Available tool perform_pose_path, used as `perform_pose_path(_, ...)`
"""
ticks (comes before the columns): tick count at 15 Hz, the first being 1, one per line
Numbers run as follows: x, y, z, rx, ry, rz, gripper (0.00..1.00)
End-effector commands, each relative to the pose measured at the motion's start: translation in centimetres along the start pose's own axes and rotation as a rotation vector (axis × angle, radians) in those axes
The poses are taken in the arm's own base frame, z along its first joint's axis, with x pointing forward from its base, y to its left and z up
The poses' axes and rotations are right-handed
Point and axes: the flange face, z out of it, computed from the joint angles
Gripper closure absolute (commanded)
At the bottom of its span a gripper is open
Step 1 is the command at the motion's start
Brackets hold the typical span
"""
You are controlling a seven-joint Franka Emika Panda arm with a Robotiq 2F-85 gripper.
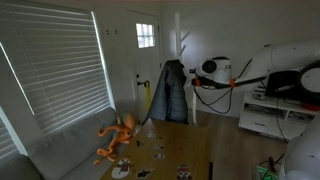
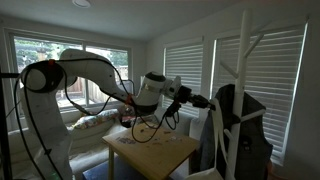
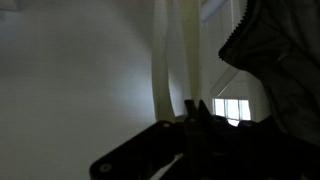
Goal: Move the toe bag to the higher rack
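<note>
The toe bag (image 2: 214, 140) is off-white and hangs straight down under my gripper (image 2: 207, 101), next to the long dark jacket (image 2: 245, 135). In the wrist view two pale straps (image 3: 175, 60) run from my dark fingertips (image 3: 192, 108), which are closed together on them. The white coat-stand pole (image 2: 243, 80) rises behind the jacket. The higher rack (image 2: 244, 40) is its top pegs, well above my gripper. It also shows in an exterior view (image 1: 183, 42), with my gripper (image 1: 196, 76) beside the jacket (image 1: 173, 92) below it.
A wooden table (image 1: 185, 140) with small items stands in front of the stand. An orange plush toy (image 1: 118, 135) lies on the grey sofa. A white cabinet (image 1: 265, 118) is behind the arm. Window blinds (image 1: 55, 60) and a door (image 1: 146, 60) line the walls.
</note>
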Motion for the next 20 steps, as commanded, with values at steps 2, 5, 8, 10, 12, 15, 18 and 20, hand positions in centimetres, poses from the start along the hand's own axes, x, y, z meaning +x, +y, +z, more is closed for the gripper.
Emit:
perform_pose_path(2,1.2,0.1,-3.9,0.037,0.068,0.021,0.99)
perform_pose_path(5,1.2,-0.4,-3.0,0.028,0.043,0.01,0.96)
perform_pose_path(8,1.3,-0.4,-3.2,0.03,0.046,0.011,0.96)
perform_pose_path(10,2.4,-0.7,-3.8,0.045,0.075,0.015,0.99)
perform_pose_path(12,3.8,-1.2,-4.9,0.069,0.118,0.006,0.99)
perform_pose_path(15,6.0,-2.3,-6.9,0.116,0.178,-0.015,0.99)
perform_pose_path(18,8.0,-3.3,-8.5,0.151,0.227,-0.034,0.99)
perform_pose_path(20,9.0,-3.8,-9.1,0.17,0.25,-0.048,0.99)
